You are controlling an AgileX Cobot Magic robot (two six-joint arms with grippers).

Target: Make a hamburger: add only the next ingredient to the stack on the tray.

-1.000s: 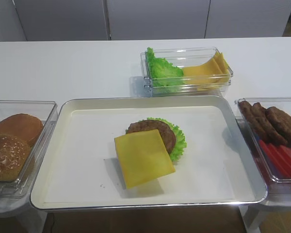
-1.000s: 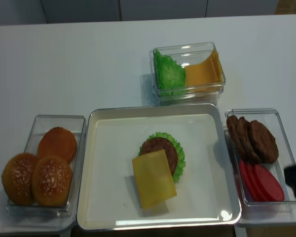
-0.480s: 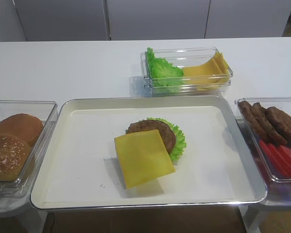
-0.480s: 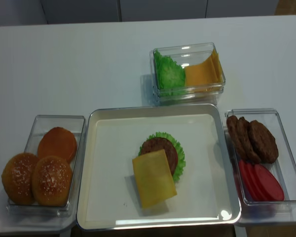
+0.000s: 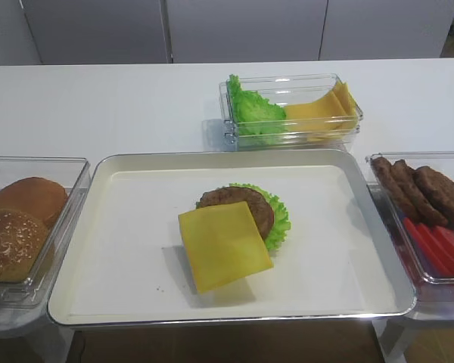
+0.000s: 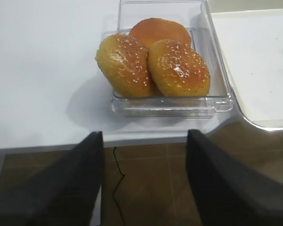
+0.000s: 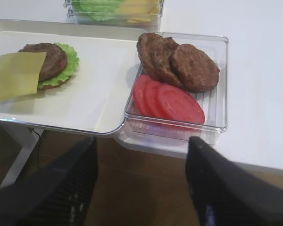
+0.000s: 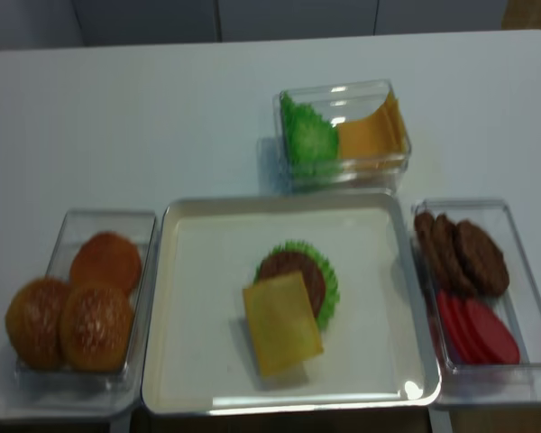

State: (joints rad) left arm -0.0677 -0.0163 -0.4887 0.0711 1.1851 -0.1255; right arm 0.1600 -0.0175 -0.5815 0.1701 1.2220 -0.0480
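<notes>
Exterior high view shows you the cheese slice (image 5: pixel 223 244) lying on the metal tray (image 5: pixel 76 249), its far corner lapped over the near-left part of the meat patty (image 5: pixel 238 204), the rest draped down onto the paper lining. The patty sits on the lettuce leaf (image 5: pixel 276 219). In your right wrist view, the right claw (image 7: pixel 141 183) hangs off the bench (image 7: pixel 254 70) edge, just short of the clear tub (image 7: pixel 217 94) of 3 dark patties (image 7: pixel 179 63) and tomato slices (image 7: pixel 167 101), its fingers (image 7: pixel 70 188) spread wide and holding nothing. Your left claw (image 6: pixel 144 181) is spread too, empty, near the tub of 3 buns (image 6: pixel 153 63).
</notes>
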